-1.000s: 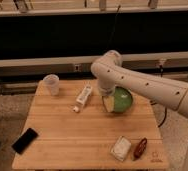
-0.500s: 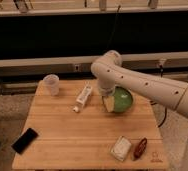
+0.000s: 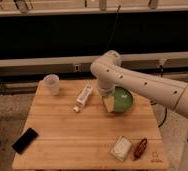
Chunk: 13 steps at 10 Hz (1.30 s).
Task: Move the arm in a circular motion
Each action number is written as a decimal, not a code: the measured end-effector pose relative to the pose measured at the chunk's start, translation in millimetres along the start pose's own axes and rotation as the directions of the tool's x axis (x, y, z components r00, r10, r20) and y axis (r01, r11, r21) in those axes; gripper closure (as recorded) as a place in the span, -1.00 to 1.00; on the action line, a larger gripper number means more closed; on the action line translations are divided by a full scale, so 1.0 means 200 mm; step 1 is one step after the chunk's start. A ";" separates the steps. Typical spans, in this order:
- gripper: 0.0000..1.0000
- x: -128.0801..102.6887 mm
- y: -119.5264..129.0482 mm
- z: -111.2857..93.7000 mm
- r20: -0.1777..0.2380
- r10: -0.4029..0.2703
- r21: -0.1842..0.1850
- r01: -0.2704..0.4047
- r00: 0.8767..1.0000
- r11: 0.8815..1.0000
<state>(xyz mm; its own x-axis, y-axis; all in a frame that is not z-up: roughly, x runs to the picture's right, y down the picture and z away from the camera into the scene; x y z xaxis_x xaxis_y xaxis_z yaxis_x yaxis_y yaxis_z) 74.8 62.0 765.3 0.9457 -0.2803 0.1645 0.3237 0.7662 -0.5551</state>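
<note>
The large white arm (image 3: pixel 142 85) with small dark dots comes in from the right edge and bends at a rounded joint (image 3: pixel 107 64) above the back of the wooden table (image 3: pixel 67 135). From there it turns down to the gripper (image 3: pixel 108 102), which hangs well above the table at the left rim of a green bowl (image 3: pixel 122 99). The arm hides part of the bowl's back rim.
A clear plastic cup (image 3: pixel 51 83) stands at the back left. A white bottle (image 3: pixel 83 97) lies left of the gripper. A black phone (image 3: pixel 25 140) lies at the front left edge. A white packet (image 3: pixel 120 148) and a red-brown item (image 3: pixel 140 148) lie front right. A dark railing runs behind.
</note>
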 end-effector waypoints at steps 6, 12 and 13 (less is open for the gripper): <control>-0.60 -0.02 0.00 0.02 -0.001 -0.046 -0.009 0.046 0.999 0.999; -0.60 -0.04 0.01 0.03 -0.004 -0.109 -0.017 0.109 0.994 0.994; -0.60 -0.04 0.01 0.03 -0.004 -0.117 -0.018 0.117 0.993 0.993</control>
<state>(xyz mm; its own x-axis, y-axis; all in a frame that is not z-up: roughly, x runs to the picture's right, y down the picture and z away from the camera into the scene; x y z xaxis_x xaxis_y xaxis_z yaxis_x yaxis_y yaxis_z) 67.8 69.8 767.8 0.9014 -0.3702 0.2246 0.4311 0.7181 -0.5463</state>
